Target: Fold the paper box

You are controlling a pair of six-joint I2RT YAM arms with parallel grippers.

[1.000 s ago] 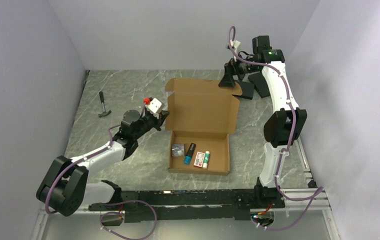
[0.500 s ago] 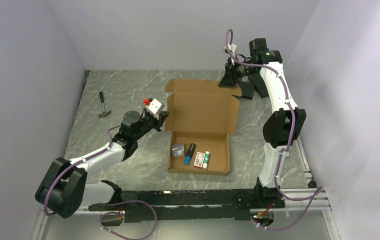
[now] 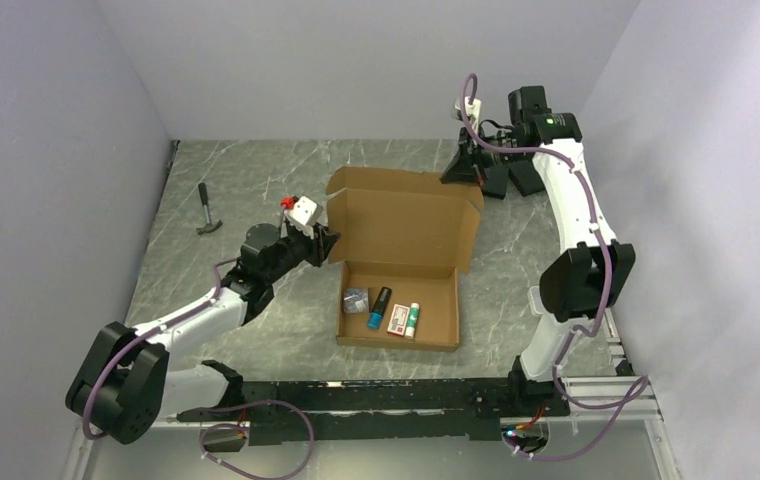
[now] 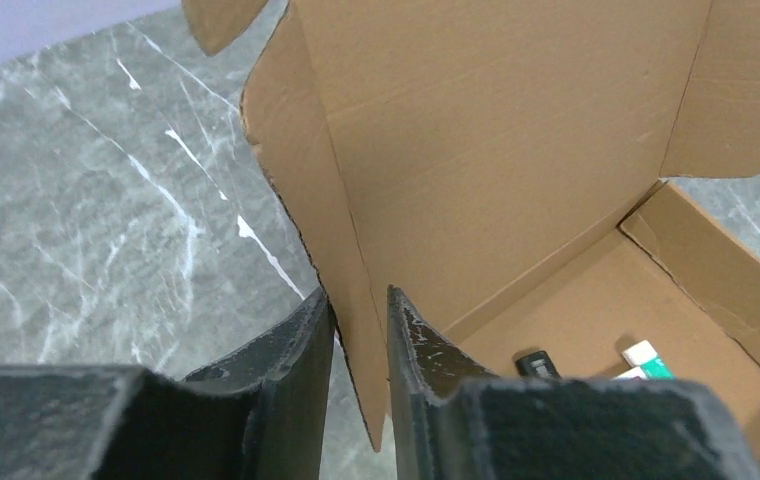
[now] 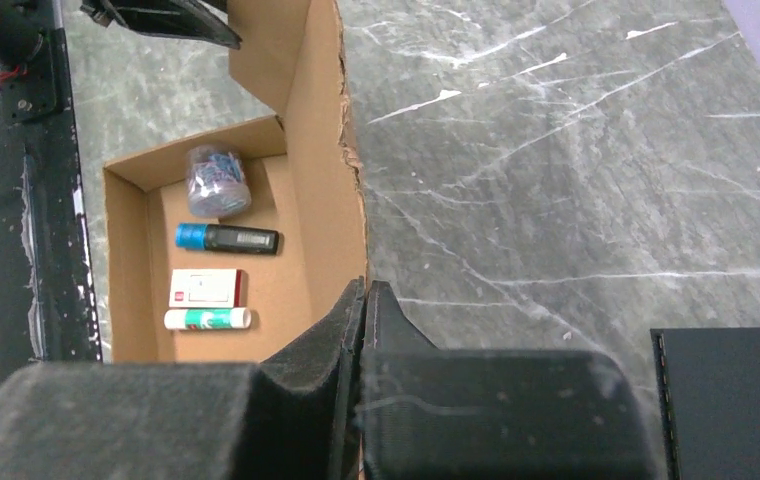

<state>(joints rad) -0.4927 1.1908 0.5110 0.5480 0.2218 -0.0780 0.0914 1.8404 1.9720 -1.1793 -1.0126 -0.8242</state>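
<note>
From above, the paper box [image 3: 399, 225] sits mid-table on the grey marbled table [image 3: 256, 180], its shallow tray towards the arms and its lid raised on the far side. A hammer [image 3: 207, 210] lies well to the left and black slabs [image 3: 518, 180] lie near the far right. The left gripper [image 3: 324, 243] is at the lid's left flap and the right gripper [image 3: 463, 172] is at the lid's far right corner. In the left wrist view, the left gripper [image 4: 357, 295] has its jaws parted a little, with the edge of the box's [image 4: 506, 130] side flap passing through the gap between the fingers [image 4: 301, 340]. In the right wrist view, the right gripper [image 5: 365, 285] is pinched tight on the ragged edge of the box's [image 5: 296, 270] flap, its jaws pressed together. The tray below holds a small clear jar [image 5: 214, 180], a black tube with a blue cap [image 5: 228, 238], a red-and-white packet [image 5: 208, 286] and a green-and-white stick [image 5: 208, 318]. One black slab [image 5: 726, 400] lies on the table at the lower right.
</note>
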